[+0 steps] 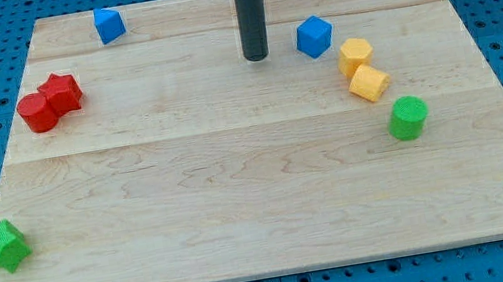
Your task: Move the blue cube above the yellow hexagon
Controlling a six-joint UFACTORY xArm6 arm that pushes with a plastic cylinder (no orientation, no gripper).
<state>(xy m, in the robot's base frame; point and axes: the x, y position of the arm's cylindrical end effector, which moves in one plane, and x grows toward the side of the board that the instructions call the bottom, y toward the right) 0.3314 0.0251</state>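
Observation:
The blue cube [314,37] sits on the wooden board [238,184] toward the view's top right. The yellow hexagon [355,54] lies just to its lower right, almost touching it. A second yellow block [369,83], a cube, touches the hexagon from below. My tip [257,57] rests on the board to the left of the blue cube, a short gap away, at about the cube's height in the view.
Another blue block [109,25] sits at the view's top left. Two red blocks [60,93] [38,113] touch each other at the left. A green cylinder [409,118] stands at the right. A green star [0,247] lies at the bottom left corner.

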